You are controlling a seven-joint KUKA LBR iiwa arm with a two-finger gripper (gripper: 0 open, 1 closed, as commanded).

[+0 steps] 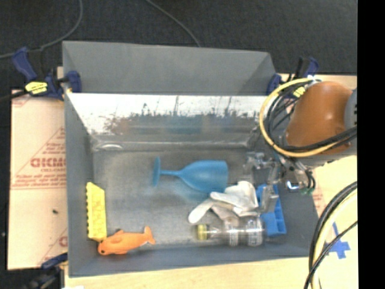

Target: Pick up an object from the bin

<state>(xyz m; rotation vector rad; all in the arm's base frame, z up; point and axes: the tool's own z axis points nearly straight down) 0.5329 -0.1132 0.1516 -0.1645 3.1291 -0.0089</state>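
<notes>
Fingers (pixel 271 174) half-hidden, above white glove (pixel 231 198), blue block (pixel 275 220)

Scuffed metal bin (pixel 120 179) holds a smooth blue plastic goblet (pixel 201 174).

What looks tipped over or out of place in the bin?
The blue goblet lies tipped on its side in the middle, stem toward the view's left. A clear bottle also lies flat along the nearer wall, next to a crumpled white glove. Nothing looks spilled or broken.
</notes>
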